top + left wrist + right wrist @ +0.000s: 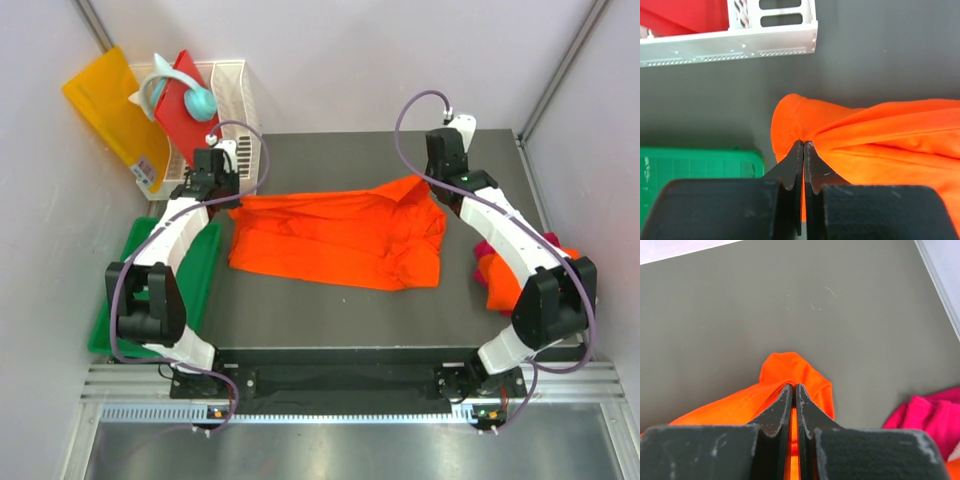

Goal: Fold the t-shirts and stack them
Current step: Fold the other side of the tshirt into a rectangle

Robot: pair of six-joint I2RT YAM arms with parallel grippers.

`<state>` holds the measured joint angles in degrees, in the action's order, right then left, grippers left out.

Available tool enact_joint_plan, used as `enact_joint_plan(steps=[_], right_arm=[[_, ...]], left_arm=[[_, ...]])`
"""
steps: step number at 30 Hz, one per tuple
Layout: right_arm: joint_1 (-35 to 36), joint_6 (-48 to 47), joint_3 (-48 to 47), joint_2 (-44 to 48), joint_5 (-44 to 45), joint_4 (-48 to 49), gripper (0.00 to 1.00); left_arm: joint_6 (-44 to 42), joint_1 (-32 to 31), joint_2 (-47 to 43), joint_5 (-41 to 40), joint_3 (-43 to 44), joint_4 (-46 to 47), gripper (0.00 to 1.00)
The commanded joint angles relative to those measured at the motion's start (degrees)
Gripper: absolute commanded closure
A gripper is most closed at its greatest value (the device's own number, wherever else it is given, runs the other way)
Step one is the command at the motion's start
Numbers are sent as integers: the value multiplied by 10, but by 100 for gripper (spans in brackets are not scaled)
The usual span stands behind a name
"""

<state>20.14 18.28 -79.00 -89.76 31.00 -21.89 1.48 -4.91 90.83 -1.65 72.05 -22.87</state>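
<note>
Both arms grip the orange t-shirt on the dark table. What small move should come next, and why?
Probably lower both raised far corners together, to lay the cloth down and let go. The left jaws and the right jaws are each shut on a far corner of the bright orange cloth t-shirt, which lies spread, wrinkled and unfolded on the dark grey table.

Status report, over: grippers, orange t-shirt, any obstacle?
Left gripper shut on orange t-shirt, left end. Right gripper shut on right end. Shirt stretched between them, rumpled. No obstacle; magenta t-shirt lies apart, right.
</note>
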Motion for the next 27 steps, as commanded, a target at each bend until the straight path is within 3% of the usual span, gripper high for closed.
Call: enact_joint_plan(steps=[1, 27], right_arm=[[3, 15, 20, 62, 24, 19, 100], [3, 70, 221, 198, 21, -10, 100]], left_arm=[[-3, 8, -43, -17, -16, 12, 100], [-9, 35, -55, 14, -78, 9, 100]])
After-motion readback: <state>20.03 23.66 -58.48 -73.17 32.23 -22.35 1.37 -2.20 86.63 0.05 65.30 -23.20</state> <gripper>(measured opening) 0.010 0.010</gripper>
